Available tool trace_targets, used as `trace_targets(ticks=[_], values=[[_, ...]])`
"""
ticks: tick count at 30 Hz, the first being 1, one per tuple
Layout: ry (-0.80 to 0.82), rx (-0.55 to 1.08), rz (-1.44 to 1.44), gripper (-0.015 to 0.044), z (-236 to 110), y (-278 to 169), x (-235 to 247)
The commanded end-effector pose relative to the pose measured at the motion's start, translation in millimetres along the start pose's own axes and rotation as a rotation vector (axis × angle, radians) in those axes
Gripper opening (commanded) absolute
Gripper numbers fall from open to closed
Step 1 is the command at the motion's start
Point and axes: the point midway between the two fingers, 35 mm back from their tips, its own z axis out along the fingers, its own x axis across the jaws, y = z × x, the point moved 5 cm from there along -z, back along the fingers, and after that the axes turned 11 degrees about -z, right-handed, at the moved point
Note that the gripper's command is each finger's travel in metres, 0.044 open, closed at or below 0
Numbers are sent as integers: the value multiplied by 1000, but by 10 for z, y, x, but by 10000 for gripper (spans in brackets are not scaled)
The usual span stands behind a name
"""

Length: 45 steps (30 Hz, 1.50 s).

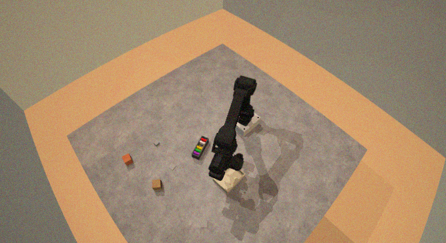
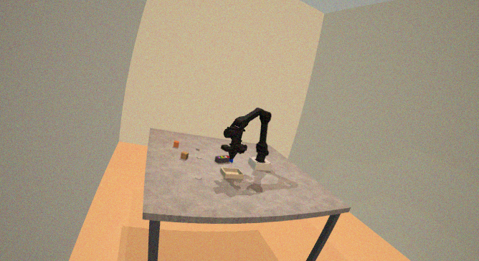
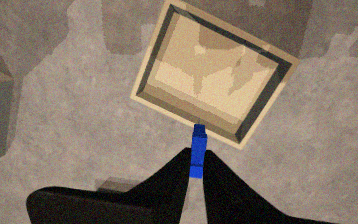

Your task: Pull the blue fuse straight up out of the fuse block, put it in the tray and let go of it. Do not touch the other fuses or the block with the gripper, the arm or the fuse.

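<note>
My gripper [image 3: 197, 154] [image 2: 231, 158] is shut on the blue fuse [image 3: 198, 150] [image 2: 231, 160], which points down from the fingertips. In the wrist view the fuse's tip hangs over the near rim of the beige tray [image 3: 145, 65], well above it. The tray [image 1: 234, 185] [image 2: 233, 177] is partly hidden under my wrist in the top view. The dark fuse block [image 1: 201, 146] [image 2: 221, 158] with red, white, yellow, green and purple fuses stands to the left of my arm, apart from the gripper.
The arm's white base [image 1: 250, 126] [image 2: 260, 165] stands behind the tray. An orange cube [image 1: 127, 159] [image 2: 176, 144] and a tan cube [image 1: 156, 184] [image 2: 184, 155] lie far to the left. A small grey bit [image 1: 156, 143] lies between them and the block.
</note>
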Motion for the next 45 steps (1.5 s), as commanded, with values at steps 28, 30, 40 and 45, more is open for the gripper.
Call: trace_targets(ticks=[28, 30, 40, 45], values=[[-3, -7, 3, 0, 296, 395, -145], [-3, -7, 3, 0, 328, 395, -144], [-2, -4, 0, 79, 363, 393, -141], [-2, -4, 0, 210, 363, 393, -141]])
